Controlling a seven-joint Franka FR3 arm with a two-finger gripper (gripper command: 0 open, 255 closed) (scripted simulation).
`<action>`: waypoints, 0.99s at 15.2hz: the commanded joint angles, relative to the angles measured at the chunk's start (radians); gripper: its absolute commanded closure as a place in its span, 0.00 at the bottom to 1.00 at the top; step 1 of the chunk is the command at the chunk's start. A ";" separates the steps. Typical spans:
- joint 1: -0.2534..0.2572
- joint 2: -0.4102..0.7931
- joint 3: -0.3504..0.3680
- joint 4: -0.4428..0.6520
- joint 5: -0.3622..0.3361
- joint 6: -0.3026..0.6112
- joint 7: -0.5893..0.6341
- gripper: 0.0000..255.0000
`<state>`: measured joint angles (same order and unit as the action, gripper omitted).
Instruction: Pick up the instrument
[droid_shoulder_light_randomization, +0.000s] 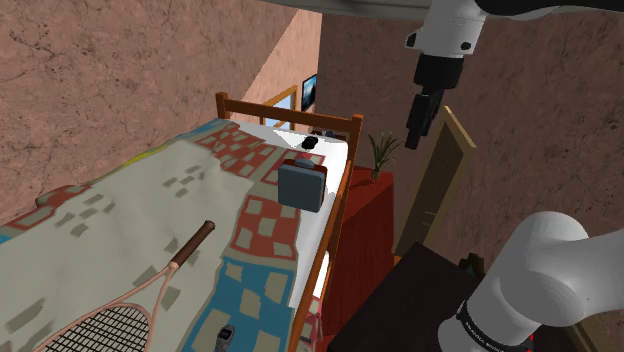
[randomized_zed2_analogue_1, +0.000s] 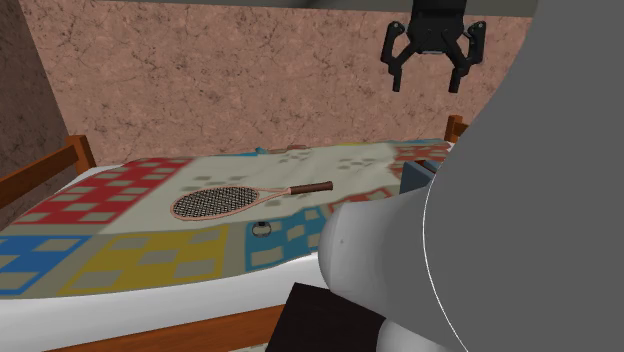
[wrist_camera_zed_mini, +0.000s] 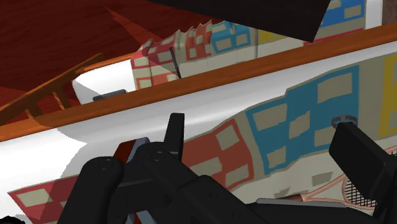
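A small dark object (droid_shoulder_light_randomization: 310, 143) lies on the white sheet by the bed's headboard; I cannot make out what it is. A blue-grey case (droid_shoulder_light_randomization: 304, 185) (randomized_zed2_analogue_1: 420, 178) stands on the patchwork quilt (droid_shoulder_light_randomization: 130, 200) a little nearer. My black gripper (droid_shoulder_light_randomization: 418, 125) (randomized_zed2_analogue_1: 427, 78) hangs high above the bed's side rail, open, with nothing between its fingers. It is far above both objects. In the wrist view the gripper (wrist_camera_zed_mini: 261, 159) looks down on the wooden rail (wrist_camera_zed_mini: 210, 79) and the quilt.
A tennis racket (droid_shoulder_light_randomization: 130, 300) (randomized_zed2_analogue_1: 235, 200) (wrist_camera_zed_mini: 356, 188) lies on the quilt, with a small watch-like item (droid_shoulder_light_randomization: 226, 335) (randomized_zed2_analogue_1: 262, 228) near the bed's edge. Beside the bed stand a red cabinet (droid_shoulder_light_randomization: 370, 225) with a plant (droid_shoulder_light_randomization: 380, 152) and a leaning wooden door (droid_shoulder_light_randomization: 435, 185).
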<state>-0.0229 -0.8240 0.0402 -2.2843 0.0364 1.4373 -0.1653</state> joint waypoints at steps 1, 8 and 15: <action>0.000 0.000 0.000 0.000 0.000 0.000 0.000 0.00; 0.037 0.038 0.106 -0.147 0.088 0.192 0.095 0.00; 0.075 0.150 0.223 -0.235 0.169 0.405 0.185 0.00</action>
<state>0.0487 -0.6912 0.2492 -2.5075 0.1964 1.8096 0.0107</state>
